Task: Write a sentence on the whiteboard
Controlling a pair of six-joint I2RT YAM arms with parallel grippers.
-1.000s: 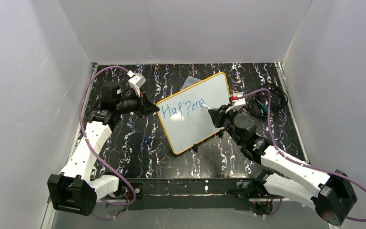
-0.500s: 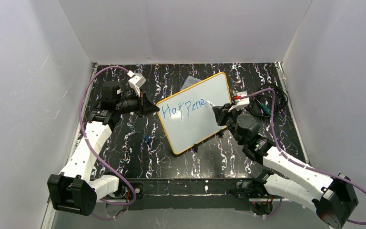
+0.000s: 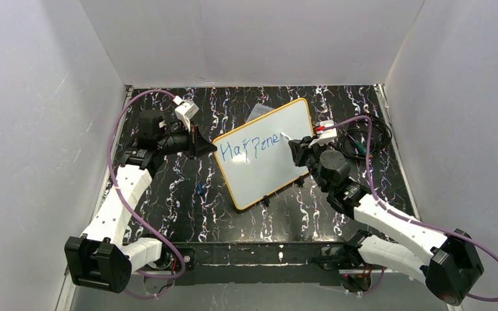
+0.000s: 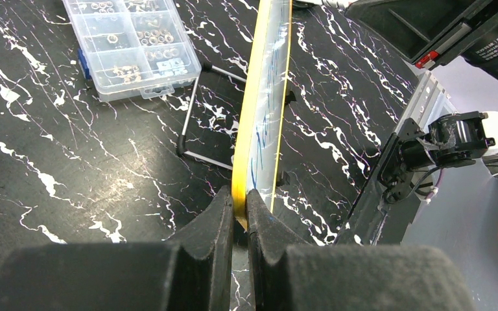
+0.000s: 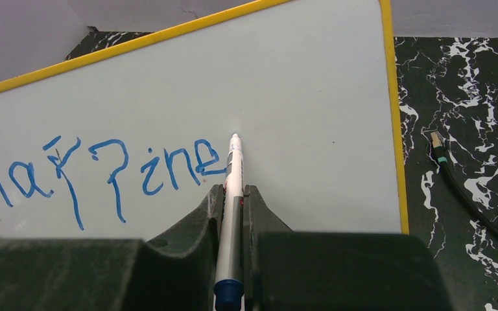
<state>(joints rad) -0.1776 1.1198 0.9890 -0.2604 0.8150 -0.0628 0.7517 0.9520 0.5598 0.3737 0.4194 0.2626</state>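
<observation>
Black marbled tabletop (image 3: 188, 201) fills the floor of a white-walled booth, and the whiteboard (image 3: 266, 173) stands at its middle, propped at a tilt with its writing face toward the right arm. A thin wire stand (image 4: 191, 129) shows behind it in the left wrist view, with a clear compartment box (image 4: 133, 45) farther off on that far side. Loose cables (image 3: 363, 139) lie by the right wall.

The left claw (image 4: 238, 206) is closed on the board's yellow frame at its left edge, pinching the thin edge between both pads. The right claw (image 5: 233, 194) is closed around a white marker (image 5: 234, 162), the barrel lying along the slot between its fingers and the tip pointing at the board just right of the last letter. Whether the tip touches the surface I cannot tell.

So far the sentence (image 5: 104, 168) reads roughly "Happine" in blue, so the first word looks unfinished and most of the line remains.

The board seems light, thin and stiff, so pen pressure could tip or slide it; the frame edge is the sound place to hold, away from the ink. Its glossy face is likely slick, and fresh strokes would smear. The slim, smooth marker could slip backward through the pads if pressed hard.
</observation>
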